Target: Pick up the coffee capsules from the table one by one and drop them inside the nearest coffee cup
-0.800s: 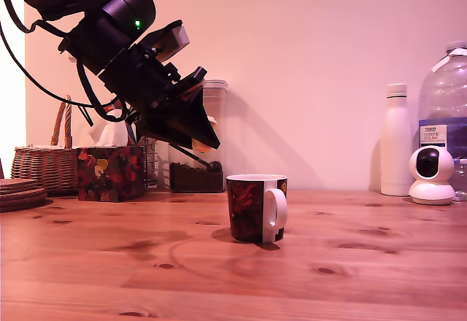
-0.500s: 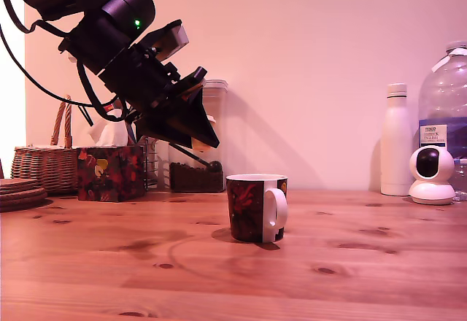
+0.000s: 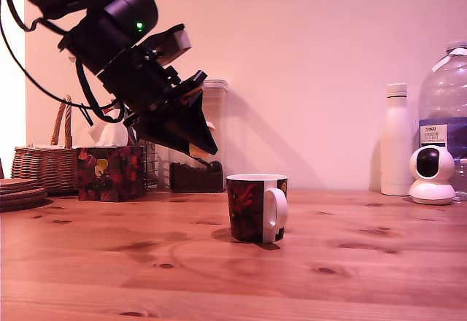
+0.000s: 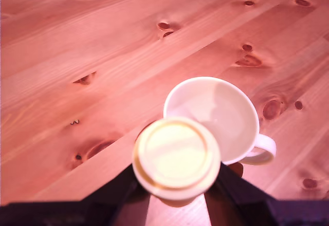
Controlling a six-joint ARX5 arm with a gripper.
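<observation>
The claw [image 3: 202, 148] hangs in the air above and to the exterior view's left of the cup [image 3: 256, 207], tilted down toward it, its dark fingers closed on a pale cream capsule [image 4: 176, 155] held flat-face toward the wrist camera. In the wrist view the capsule overlaps the near edge of the cup's white mouth [image 4: 212, 118], so I judge it is not yet over the opening.

The step in hand looks like the carry to the cup. To do it well, the claw should travel a little further toward the exterior view's right until the capsule sits over the middle of the mouth, well inside the rim, and only then let go; released now, it could clip the rim and bounce onto the table [image 3: 350, 277]. Staying clear of the rim also keeps the fingers from knocking the cup.

Around it, from large to small: the table, a big water bottle [image 3: 443, 128] at the far right, a wicker basket [image 3: 48, 163] at the left, a floral tissue box [image 3: 111, 173], a white flask [image 3: 396, 140], and a small white camera [image 3: 432, 175]. All stand near the wall, well apart from the cup. Nothing blocks the path, and I see no other capsules on the table.
</observation>
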